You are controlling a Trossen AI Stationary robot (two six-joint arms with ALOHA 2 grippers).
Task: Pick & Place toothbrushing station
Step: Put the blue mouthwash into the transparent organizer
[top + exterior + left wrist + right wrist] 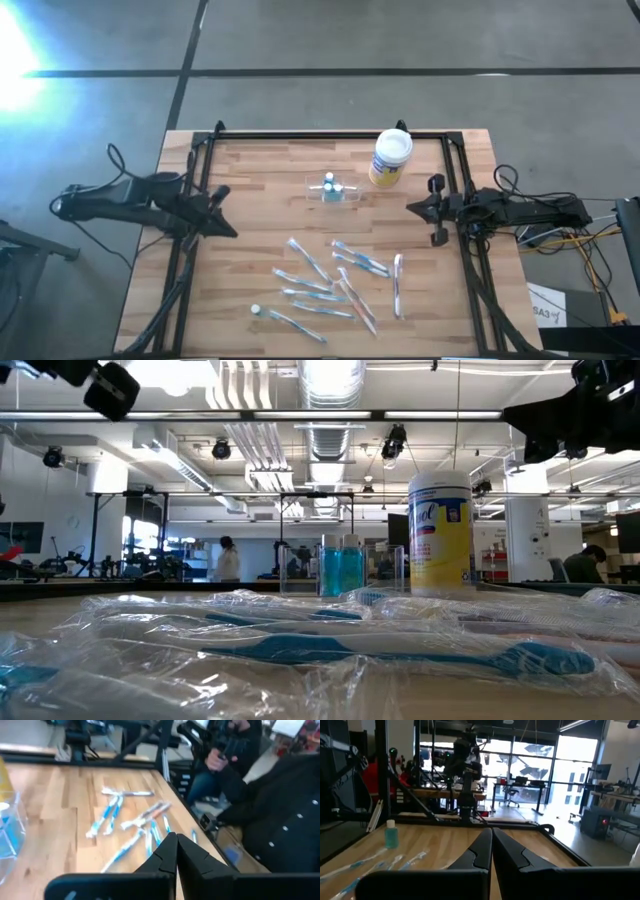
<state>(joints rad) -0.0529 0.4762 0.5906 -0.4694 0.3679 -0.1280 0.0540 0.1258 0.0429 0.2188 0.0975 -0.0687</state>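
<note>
I have both arms at the table's edges: the left gripper at the left side, the right gripper at the right, each with its jaws pressed together and holding nothing. The toothbrushing station stands upright toward the far middle of the table, just beside the yellow-labelled canister and well apart from both arms. Wrapped toothbrushes lie scattered over the near half.

To do the pick well, I judge I should open the jaws wide before approaching, come down over the holder from the side away from the canister, and close on a wall, not on the small blue bottles inside it. Clear plastic is likely to be slippery and to flex, so I would squeeze gently.

The holder's clear walls are hard to make out from above, and the left wrist view cuts it off at the frame's edge. Where it should be placed I cannot tell.
</note>
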